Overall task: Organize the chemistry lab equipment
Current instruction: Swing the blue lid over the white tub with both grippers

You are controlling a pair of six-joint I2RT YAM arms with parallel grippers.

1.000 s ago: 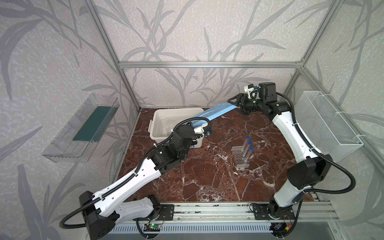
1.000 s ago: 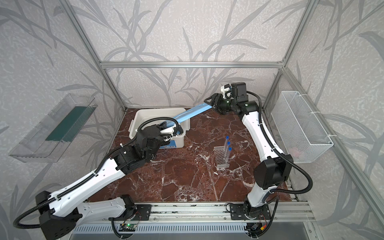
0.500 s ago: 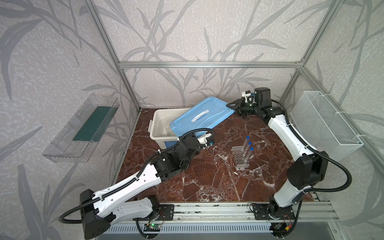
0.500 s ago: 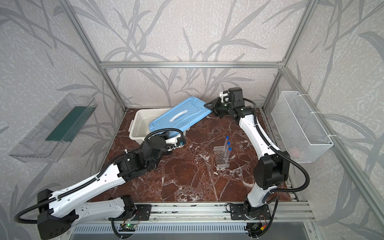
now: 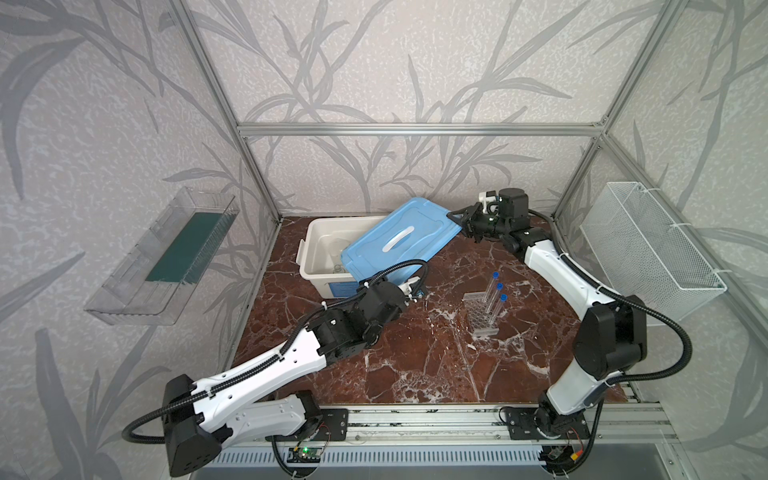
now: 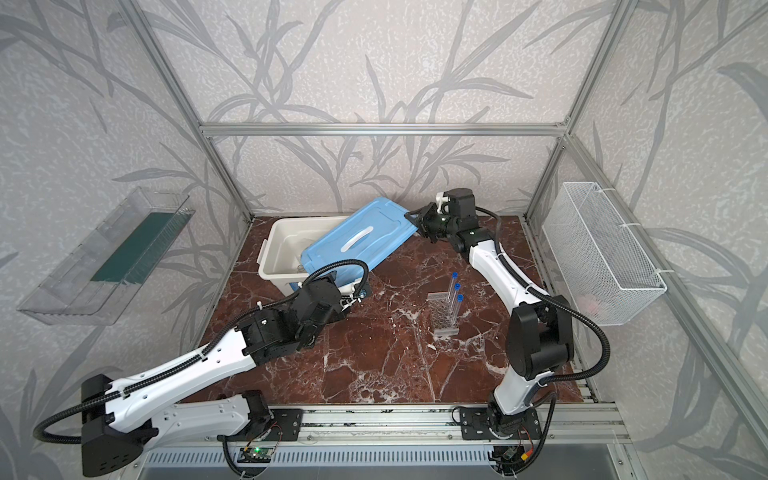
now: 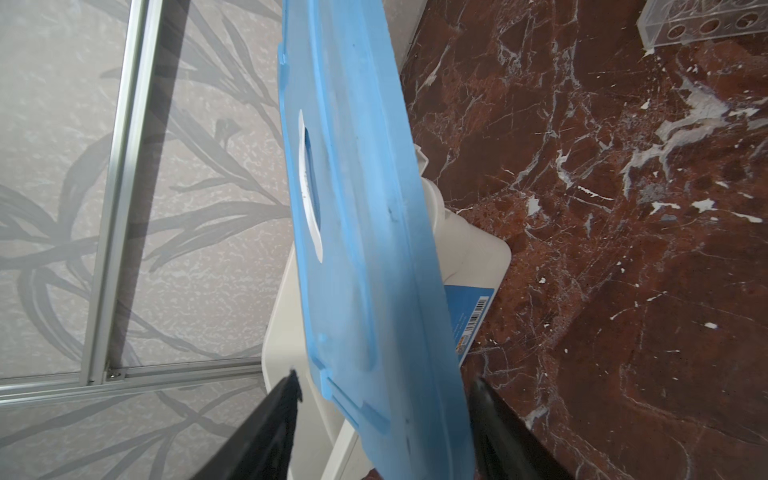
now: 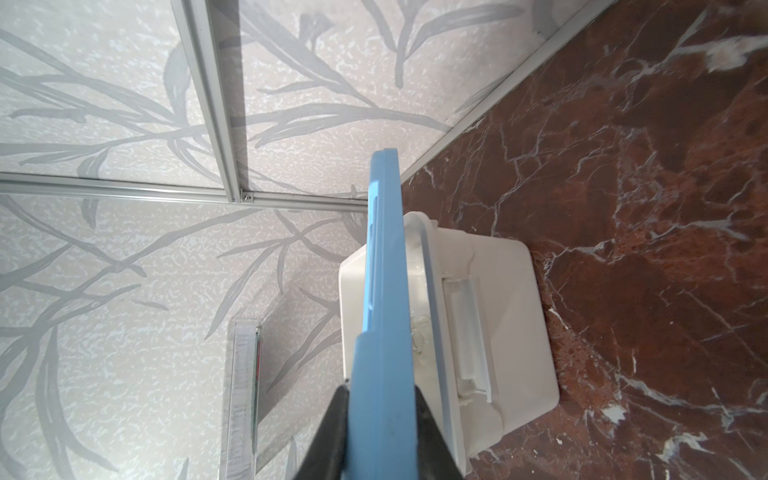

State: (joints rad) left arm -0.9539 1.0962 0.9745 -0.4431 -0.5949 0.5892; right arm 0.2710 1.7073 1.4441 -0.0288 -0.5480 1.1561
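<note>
A blue lid (image 5: 399, 245) (image 6: 357, 241) leans tilted across the open white tub (image 5: 309, 266) (image 6: 274, 257) at the back. My right gripper (image 8: 380, 388) (image 5: 461, 222) is shut on the lid's far right edge (image 8: 384, 291). My left gripper (image 7: 385, 377) is open, its fingers standing either side of the lid's near corner (image 7: 365, 208) with gaps showing. A clear rack (image 5: 482, 320) (image 6: 442, 316) with three blue-capped tubes (image 5: 496, 297) (image 6: 455, 299) stands upright mid-table. A bit of clear glass (image 8: 419, 332) shows inside the tub; the rest of its contents are hidden by the lid.
A white wire basket (image 5: 648, 249) hangs on the right wall. A clear tray with a green liner (image 5: 166, 253) hangs on the left wall. Aluminium frame posts close in the back corners. My left arm lies across the marble table's front left.
The lid has swung down from a steep raised tilt to lean over the tub. My left gripper opened and let go of it. My right gripper closed on its far edge and came lower.
</note>
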